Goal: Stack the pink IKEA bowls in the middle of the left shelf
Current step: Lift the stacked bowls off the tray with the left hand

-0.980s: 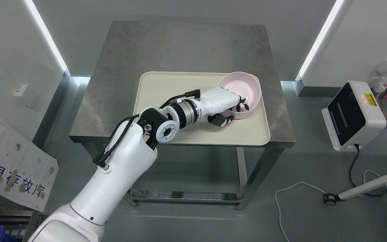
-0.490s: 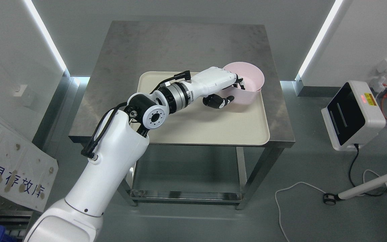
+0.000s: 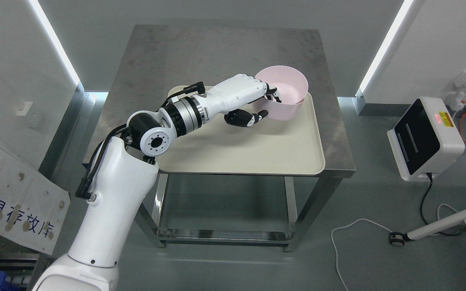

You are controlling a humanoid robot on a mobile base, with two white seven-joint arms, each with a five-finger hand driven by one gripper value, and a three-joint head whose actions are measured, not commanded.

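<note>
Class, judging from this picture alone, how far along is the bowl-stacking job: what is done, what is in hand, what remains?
Done: the left hand has gripped the pink bowl at its near rim, fingers inside, thumb outside. In hand: the bowl appears lifted and tilted above the far right corner of the cream tray. Left: carrying it to the shelf and stacking; no shelf or second bowl is in view here.

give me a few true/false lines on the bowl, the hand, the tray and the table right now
1. The left hand grips the pink bowl at its rim. True.
2. The bowl holds food. False: its inside shows empty.
3. The tray lies on the metal table. True.
4. A second bowl sits on the tray. False: only one bowl shows.
5. The right hand steadies the bowl. False: no right hand is in view.
</note>
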